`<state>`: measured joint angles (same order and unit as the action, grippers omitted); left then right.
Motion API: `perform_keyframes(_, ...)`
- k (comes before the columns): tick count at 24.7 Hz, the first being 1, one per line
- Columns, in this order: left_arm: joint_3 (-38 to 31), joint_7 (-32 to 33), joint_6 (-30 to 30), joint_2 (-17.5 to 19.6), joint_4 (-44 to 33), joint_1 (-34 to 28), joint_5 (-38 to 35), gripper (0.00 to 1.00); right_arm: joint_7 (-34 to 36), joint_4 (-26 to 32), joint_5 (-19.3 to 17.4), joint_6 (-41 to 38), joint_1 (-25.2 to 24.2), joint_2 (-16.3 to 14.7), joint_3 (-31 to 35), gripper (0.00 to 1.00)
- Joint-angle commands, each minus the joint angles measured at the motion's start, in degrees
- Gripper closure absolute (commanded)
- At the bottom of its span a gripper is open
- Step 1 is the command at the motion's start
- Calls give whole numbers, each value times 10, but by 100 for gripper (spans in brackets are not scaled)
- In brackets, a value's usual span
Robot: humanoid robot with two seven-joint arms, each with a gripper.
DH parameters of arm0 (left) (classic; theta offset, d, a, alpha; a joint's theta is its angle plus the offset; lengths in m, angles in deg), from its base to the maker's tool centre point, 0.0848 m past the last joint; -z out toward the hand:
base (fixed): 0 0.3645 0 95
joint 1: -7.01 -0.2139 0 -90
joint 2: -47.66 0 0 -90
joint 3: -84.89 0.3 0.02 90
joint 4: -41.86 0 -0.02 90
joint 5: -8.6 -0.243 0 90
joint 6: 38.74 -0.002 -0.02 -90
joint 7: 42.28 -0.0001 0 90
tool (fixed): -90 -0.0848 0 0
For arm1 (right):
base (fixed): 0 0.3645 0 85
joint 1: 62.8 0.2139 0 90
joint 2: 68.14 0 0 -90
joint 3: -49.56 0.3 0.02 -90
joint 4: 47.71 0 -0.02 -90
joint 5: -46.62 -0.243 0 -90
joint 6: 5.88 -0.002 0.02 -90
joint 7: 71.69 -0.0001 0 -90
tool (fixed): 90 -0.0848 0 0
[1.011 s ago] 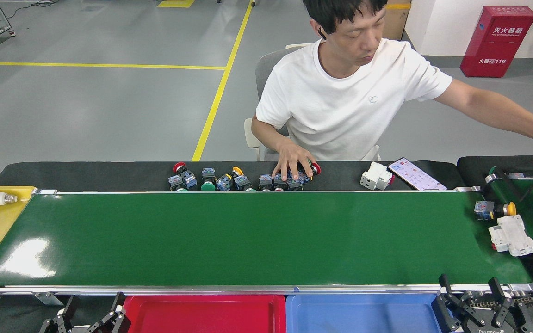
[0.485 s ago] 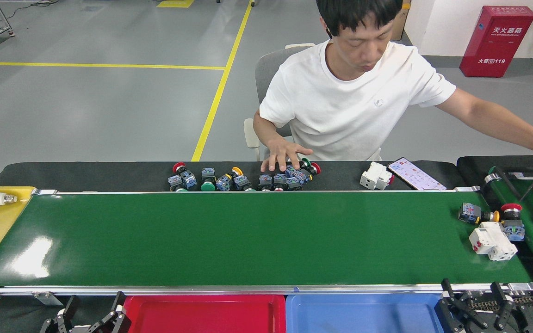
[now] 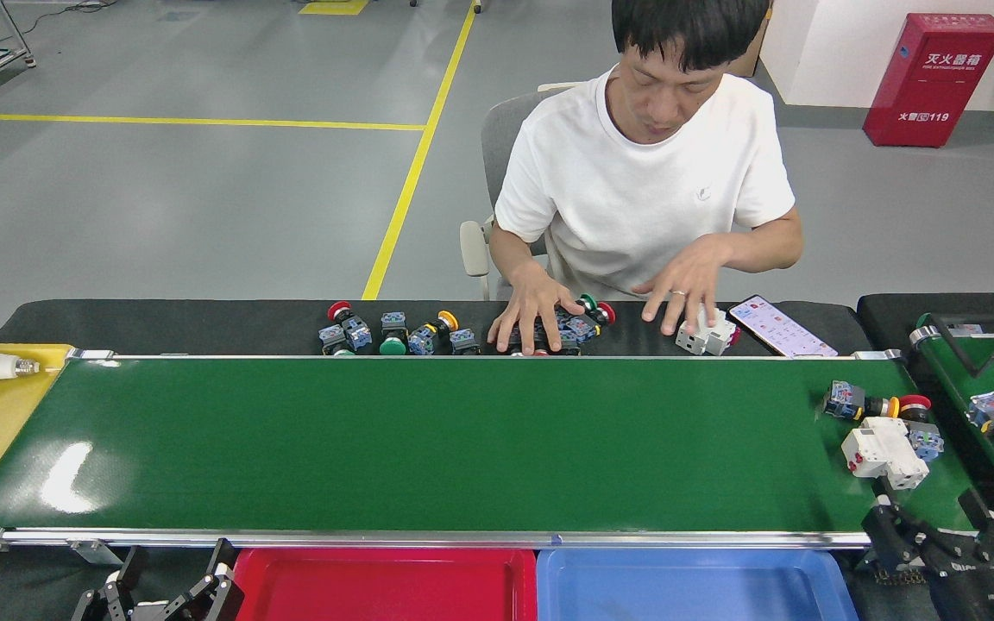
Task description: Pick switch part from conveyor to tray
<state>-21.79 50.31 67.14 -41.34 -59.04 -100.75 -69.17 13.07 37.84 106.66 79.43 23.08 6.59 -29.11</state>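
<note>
Green belt first: on the conveyor (image 3: 428,440) a small cluster has ridden in at your 3 o'clock, and it sits further along the belt than half a second ago. In it you have a yellow-capped switch part (image 3: 859,403), a red-capped switch part (image 3: 918,418) touching it, and a white breaker block (image 3: 883,451) pressed against both. More switch parts wait on the shorter green belt (image 3: 993,405) beyond.

The person has pulled their reaching arm back; one hand (image 3: 536,315) rests on the row of spare switches (image 3: 428,332) on the black surface (image 3: 160,323) at 12 o'clock, the other hand (image 3: 687,289) on a white block beside a phone (image 3: 780,326). So the feed end is clear of their arm.

Your right end effector (image 3: 937,539) has moved forward to the belt's near rail at 4 o'clock, fingers spread and empty, just below the cluster. The left end effector (image 3: 165,591) sits low at 7 o'clock, fingers apart, holding nothing.

The red tray (image 3: 242,595) at 6 o'clock shows nothing inside, next to the blue tray (image 3: 833,595). Nothing is picked yet. Judging by this, your next reach must separate a switch part from the breaker block, as they lie crowded together.
</note>
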Motion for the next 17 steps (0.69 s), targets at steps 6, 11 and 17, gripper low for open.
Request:
perform_keyframes(6,1,-5,4,2,-8,5,2,0,0,-43,2,4,43,2,-51,3)
perform_keyframes(11,-1,-5,3,1,-8,6,2,0,0,-67,2,4,74,17,-75,4)
perform_keyframes(17,-2,-5,4,3,-8,6,2,0,0,-99,3,1,104,20,-96,17)
